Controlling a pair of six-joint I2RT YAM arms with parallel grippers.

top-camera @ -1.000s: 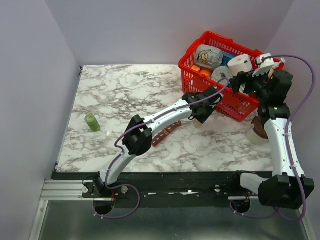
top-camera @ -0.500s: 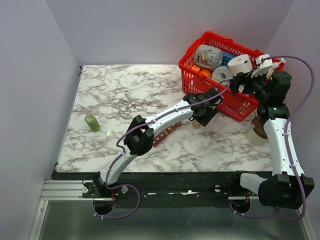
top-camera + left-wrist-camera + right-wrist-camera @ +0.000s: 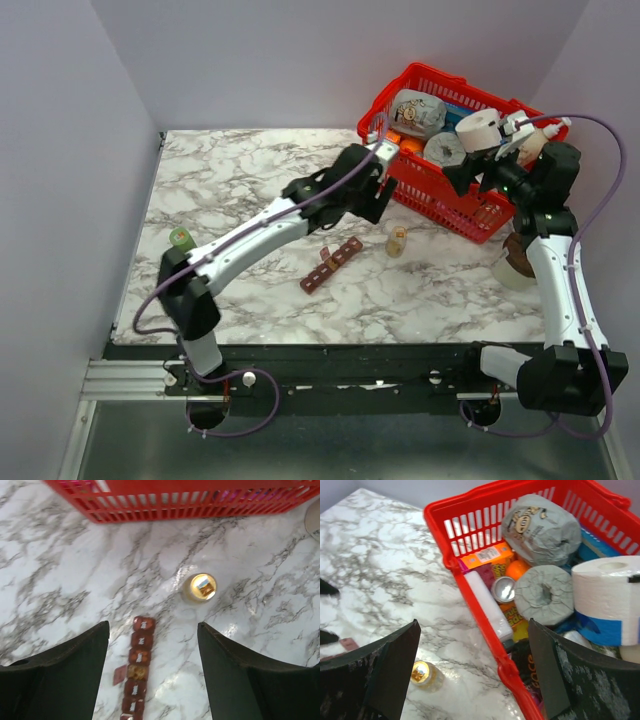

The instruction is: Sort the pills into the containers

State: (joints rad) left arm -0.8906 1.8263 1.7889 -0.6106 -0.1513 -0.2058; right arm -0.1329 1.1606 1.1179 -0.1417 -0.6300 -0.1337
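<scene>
Currently, left end effector (image 3: pixel 152 627): released, nothing between the fingers, poised above the containers (image 3: pixel 141 641).
Right end effector (image 3: pixel 473 625): spread wide, empty, over the red basket (image 3: pixel 445 205).
Containers: flat on the tabletop (image 3: pixel 60 580), near a gold-capped vial (image 3: pixel 200 587).
Pills (image 3: pixel 137 671): tan specks, apparently in one open compartment; elsewhere too small to tell.
Advice: probably best to descend straight over a single compartment, without nudging the containers.

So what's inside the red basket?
The basket holds a white roll, a grey roll, a can, an orange box and more packets. Whatever lies beneath them is covered.
</scene>
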